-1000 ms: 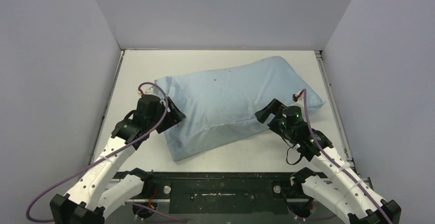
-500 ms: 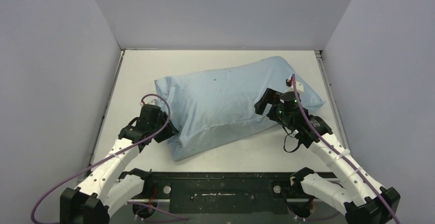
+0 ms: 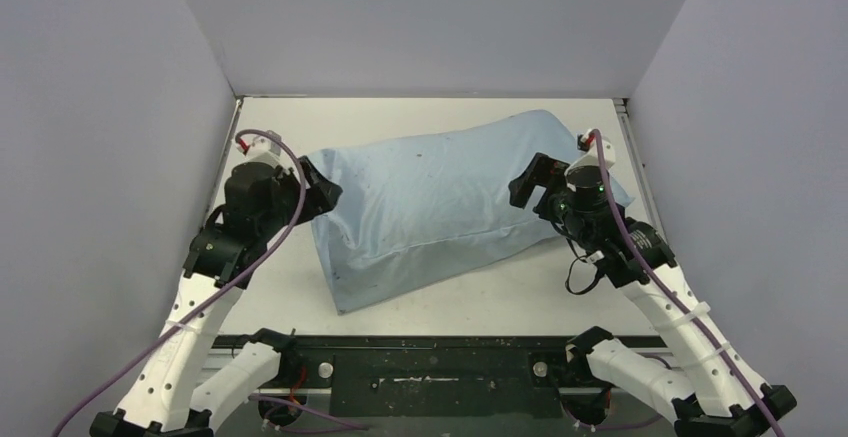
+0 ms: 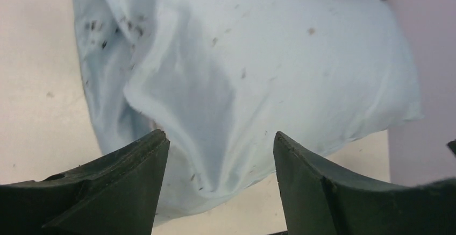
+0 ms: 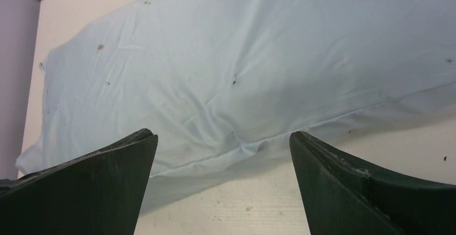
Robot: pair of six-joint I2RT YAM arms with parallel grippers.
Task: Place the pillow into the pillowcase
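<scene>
The pillowcase (image 3: 440, 207) looks soft, light, plump; I would pinch the loose hem at its left end. My left pincer (image 4: 219, 135) and right pincer (image 5: 221, 134) stand apart, empty.

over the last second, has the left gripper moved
Yes. The left gripper has swung away from the black base rail, toward the table's far left corner, beside the pillowcase's left end.
</scene>
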